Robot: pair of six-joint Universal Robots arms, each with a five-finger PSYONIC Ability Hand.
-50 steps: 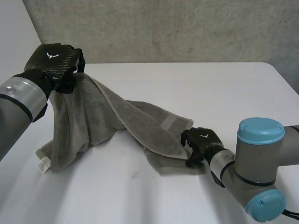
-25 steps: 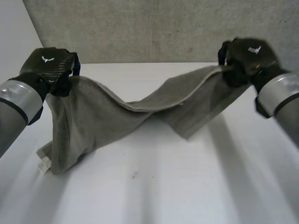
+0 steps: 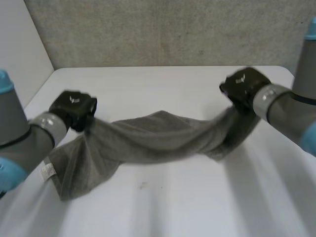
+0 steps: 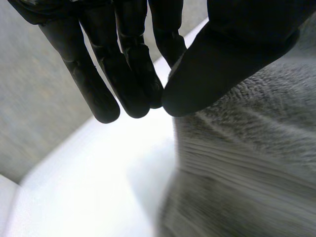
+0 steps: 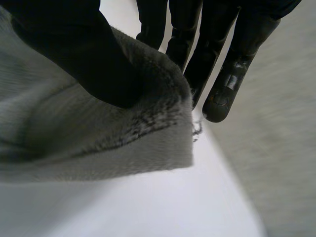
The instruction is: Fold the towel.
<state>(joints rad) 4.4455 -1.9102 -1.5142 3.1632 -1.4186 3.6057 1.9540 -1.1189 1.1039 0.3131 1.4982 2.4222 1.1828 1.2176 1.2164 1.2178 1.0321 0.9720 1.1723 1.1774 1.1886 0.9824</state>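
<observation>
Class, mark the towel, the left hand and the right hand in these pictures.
towel (image 3: 153, 139): head view, its sagging middle.
left hand (image 3: 74, 105): head view, the back of the hand.
right hand (image 3: 244, 85): head view, the back of the hand.

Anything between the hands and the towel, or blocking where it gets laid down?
Nothing visible. The left hand and right hand each already pinch an end of the towel, and beneath it there is just the white table.

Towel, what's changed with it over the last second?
The right hand lifted its end of the towel off the table and carried it up and out to the right; the left hand then dropped lower, stretching the towel between them. Both kept their pinch; the tagged corner stayed on the table.
</observation>
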